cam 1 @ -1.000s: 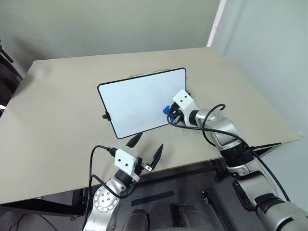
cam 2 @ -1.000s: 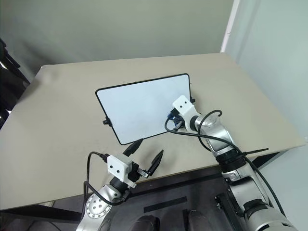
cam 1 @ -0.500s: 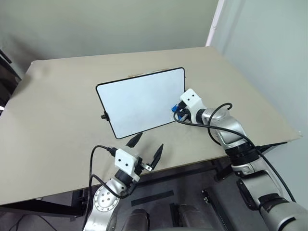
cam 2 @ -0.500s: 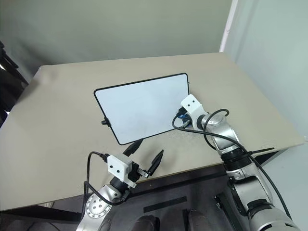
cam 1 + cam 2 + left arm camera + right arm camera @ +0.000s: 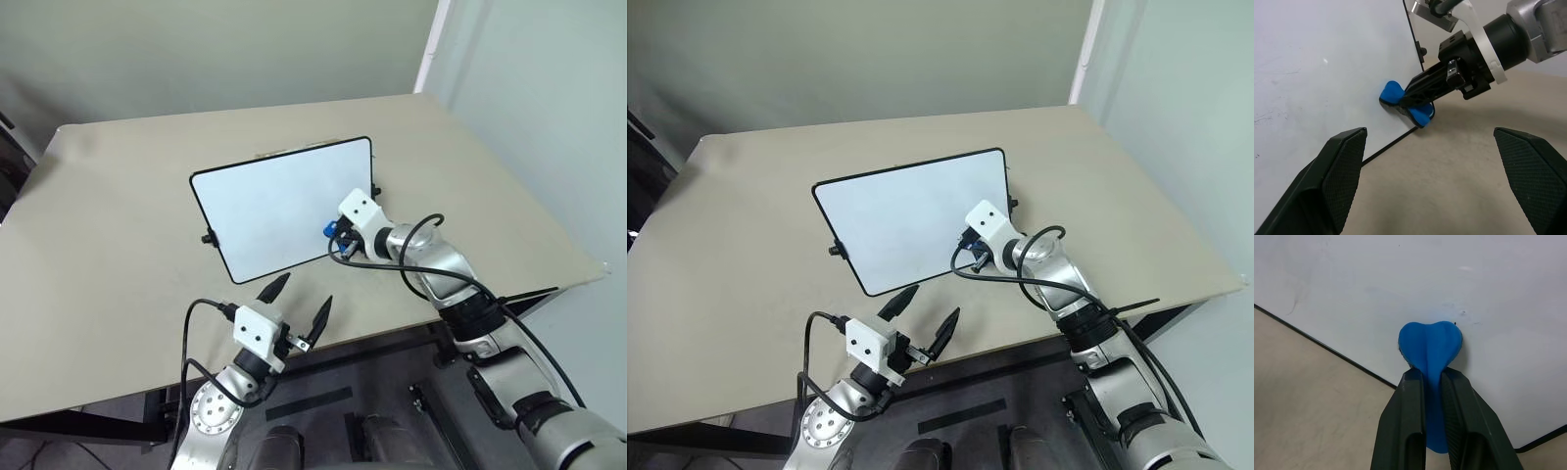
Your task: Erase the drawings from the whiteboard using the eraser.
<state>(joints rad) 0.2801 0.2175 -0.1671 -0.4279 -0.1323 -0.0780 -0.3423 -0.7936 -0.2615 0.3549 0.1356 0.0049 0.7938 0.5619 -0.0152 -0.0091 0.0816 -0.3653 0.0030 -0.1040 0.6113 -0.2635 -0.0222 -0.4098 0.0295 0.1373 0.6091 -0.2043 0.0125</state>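
The whiteboard [image 5: 274,201] stands propped up on the table, with a black rim and small knobs at its sides. My right gripper [image 5: 331,232] is shut on the blue eraser [image 5: 329,228] and presses it on the board's face near the lower right corner. In the right wrist view the eraser [image 5: 1430,342] sticks out past the black fingers [image 5: 1409,421] onto the white surface. The drawings are hidden or out of view; the board's face carries faint grey smudges [image 5: 1268,116] and tiny specks. My left gripper [image 5: 306,288] hovers open by the table's front edge, holding nothing.
The beige table [image 5: 108,235] spreads wide to the left of and behind the board. Its front edge [image 5: 392,328] runs just under my arms, and its right edge [image 5: 549,225] drops off beside a pale wall. A black cable [image 5: 416,240] loops over my right forearm.
My right gripper carried the eraser toward the board's right edge, then back left across the face. The left gripper stayed put. The camera view shifted slightly.
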